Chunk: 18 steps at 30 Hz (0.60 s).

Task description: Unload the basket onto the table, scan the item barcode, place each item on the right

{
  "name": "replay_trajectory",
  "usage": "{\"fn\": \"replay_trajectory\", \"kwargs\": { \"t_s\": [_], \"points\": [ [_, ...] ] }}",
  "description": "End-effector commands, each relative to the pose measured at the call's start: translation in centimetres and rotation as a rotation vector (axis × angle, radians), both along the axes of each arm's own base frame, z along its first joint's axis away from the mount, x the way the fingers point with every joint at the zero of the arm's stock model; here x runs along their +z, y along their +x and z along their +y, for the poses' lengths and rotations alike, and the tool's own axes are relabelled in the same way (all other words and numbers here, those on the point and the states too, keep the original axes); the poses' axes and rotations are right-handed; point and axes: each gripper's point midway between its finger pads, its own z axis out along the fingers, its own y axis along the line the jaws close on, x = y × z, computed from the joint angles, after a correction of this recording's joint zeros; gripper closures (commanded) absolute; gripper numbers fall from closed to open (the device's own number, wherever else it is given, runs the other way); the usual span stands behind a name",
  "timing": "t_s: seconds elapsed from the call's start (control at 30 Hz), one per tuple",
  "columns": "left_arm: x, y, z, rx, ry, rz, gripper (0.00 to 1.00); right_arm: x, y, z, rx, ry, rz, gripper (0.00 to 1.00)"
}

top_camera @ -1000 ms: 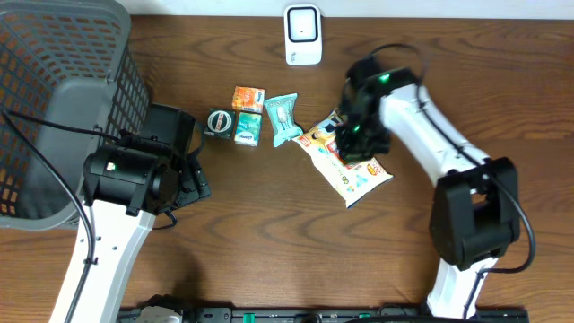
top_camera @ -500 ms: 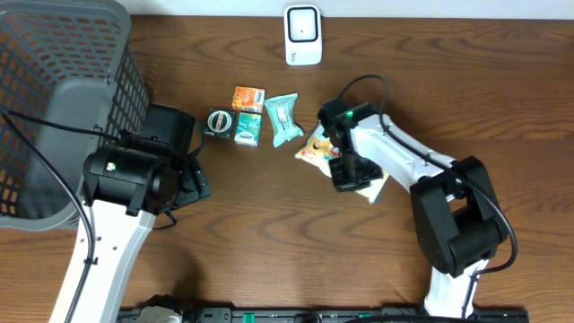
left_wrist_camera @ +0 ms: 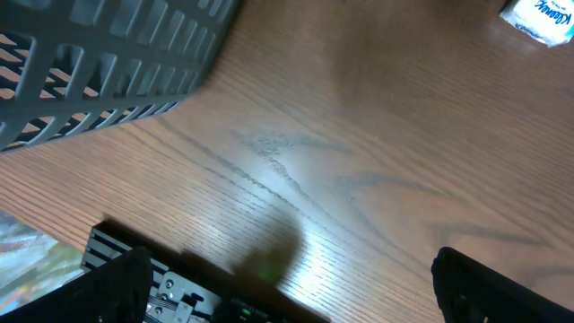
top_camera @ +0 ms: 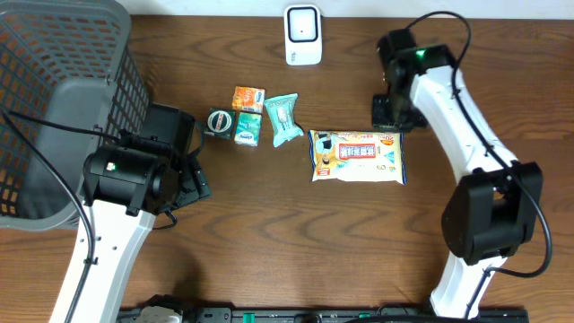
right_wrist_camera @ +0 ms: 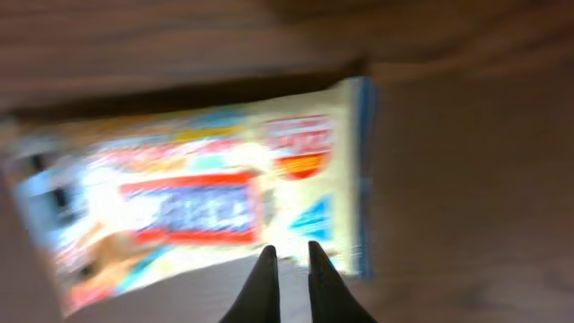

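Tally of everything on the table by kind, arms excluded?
Snack bag: 1
Tissue pack: 1
Small packs: 2 (orange pack, green pack)
Square dark pack: 1
Basket: 1
White scanner: 1
Total: 7

A dark brown wooden table with long wavy grain fills nearly the whole overhead view. A thin pale strip runs along the 12 o'clock edge; whether it is wall or floor is unclear. A black rail lines the 6 o'clock edge, and a grey lattice basket stands at 10 o'clock. Soft light leaves a pale sheen on the wood.
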Motion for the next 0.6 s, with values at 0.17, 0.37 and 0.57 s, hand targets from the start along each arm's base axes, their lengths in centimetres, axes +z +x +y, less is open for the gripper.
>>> {"fn": "replay_trajectory", "kwargs": {
  "t_s": [0.17, 0.37, 0.57],
  "points": [
    [0.0, -0.1, 0.0, 0.016, -0.007, 0.000, 0.02, -2.3, -6.9, 3.8, 0.181, 0.104, 0.261, 0.99],
    [0.0, -0.1, 0.0, 0.016, -0.007, 0.000, 0.02, -6.1, -10.5, 1.5, 0.153, -0.055, 0.363, 0.99],
    [0.0, -0.1, 0.0, 0.016, -0.007, 0.000, 0.02, -9.1, -10.9, -0.8, 0.099, -0.137, 0.338, 0.95]
  ]
}}
